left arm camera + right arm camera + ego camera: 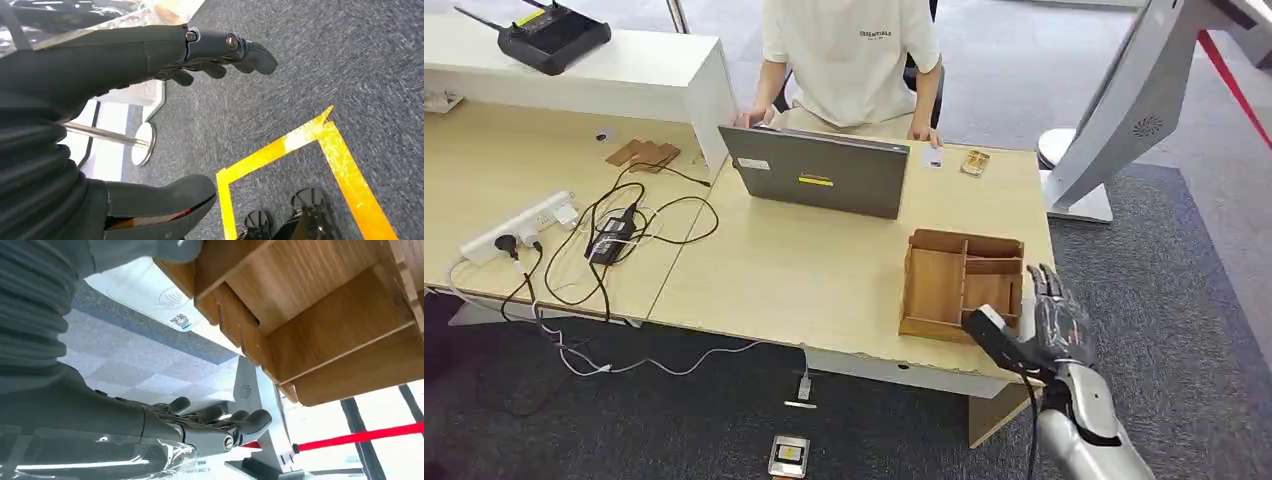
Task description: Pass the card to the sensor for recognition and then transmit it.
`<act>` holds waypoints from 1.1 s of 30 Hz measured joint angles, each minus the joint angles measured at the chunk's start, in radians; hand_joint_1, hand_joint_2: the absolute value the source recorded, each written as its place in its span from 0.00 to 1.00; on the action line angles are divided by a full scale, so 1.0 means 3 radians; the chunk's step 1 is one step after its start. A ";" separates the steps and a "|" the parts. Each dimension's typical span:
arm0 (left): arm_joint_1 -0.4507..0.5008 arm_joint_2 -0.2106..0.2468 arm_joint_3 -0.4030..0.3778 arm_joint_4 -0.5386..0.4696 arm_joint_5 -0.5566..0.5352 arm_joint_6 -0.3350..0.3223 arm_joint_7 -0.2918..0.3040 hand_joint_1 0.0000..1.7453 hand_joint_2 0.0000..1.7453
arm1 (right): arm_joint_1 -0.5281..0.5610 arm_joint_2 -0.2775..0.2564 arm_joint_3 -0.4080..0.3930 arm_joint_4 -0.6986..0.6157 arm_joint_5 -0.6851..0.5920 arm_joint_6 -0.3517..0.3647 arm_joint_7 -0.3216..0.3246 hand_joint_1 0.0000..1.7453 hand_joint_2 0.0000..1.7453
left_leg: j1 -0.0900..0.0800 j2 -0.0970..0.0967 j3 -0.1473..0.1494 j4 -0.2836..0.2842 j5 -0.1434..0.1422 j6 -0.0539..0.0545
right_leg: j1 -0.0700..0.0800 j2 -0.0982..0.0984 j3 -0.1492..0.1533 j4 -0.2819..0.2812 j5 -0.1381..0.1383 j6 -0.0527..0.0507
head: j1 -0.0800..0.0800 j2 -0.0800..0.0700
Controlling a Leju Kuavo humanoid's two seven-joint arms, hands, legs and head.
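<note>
Right hand [1054, 325] raised just off the desk's [824, 280] right front corner, beside the wooden organizer [962, 285], fingers spread, holding nothing. Left hand [150, 55] hanging over carpet and yellow tape [305, 145], fingers apart, empty. White card [932, 157] at the desk's far edge, near the person [849, 60].

person [852, 60] cut off above shoulders, small items [974, 162] on desk too small to identify

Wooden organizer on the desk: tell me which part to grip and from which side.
Probably the right outer wall of the wooden organizer, approached from the robot's right, where the right hand hovers open beside it. The top is open, so that thin upright wall can be pinched between thumb and fingers.
</note>
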 joint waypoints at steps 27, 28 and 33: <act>0.0009 0.0004 -0.0022 0.0000 0.0009 0.0003 -0.0041 0.00 1.00 | 0.0121 -0.0272 -0.0346 -0.0786 -0.0085 0.0210 0.0289 0.00 1.00 | -0.0001 0.0001 -0.0003 0.0001 -0.0002 0.0002 | -0.0001 0.0000 -0.0003 -0.0001 0.0000 0.0001 | -0.0001 0.0000; 0.0008 0.0004 -0.0022 0.0000 0.0013 0.0003 -0.0041 0.00 1.00 | 0.0140 -0.0295 -0.0370 -0.0860 -0.0085 0.0266 0.0314 0.00 1.00 | -0.0001 0.0002 -0.0002 0.0001 -0.0002 0.0002 | -0.0001 0.0001 -0.0003 -0.0001 0.0000 0.0001 | -0.0001 0.0000; 0.0010 -0.0006 -0.0020 0.0000 0.0019 0.0003 -0.0042 0.00 1.00 | 0.0220 -0.0388 -0.0446 -0.1161 -0.0085 0.0557 0.0390 0.00 1.00 | -0.0001 0.0003 -0.0002 0.0001 -0.0002 0.0002 | -0.0001 0.0001 -0.0003 -0.0001 0.0000 0.0001 | 0.0000 0.0000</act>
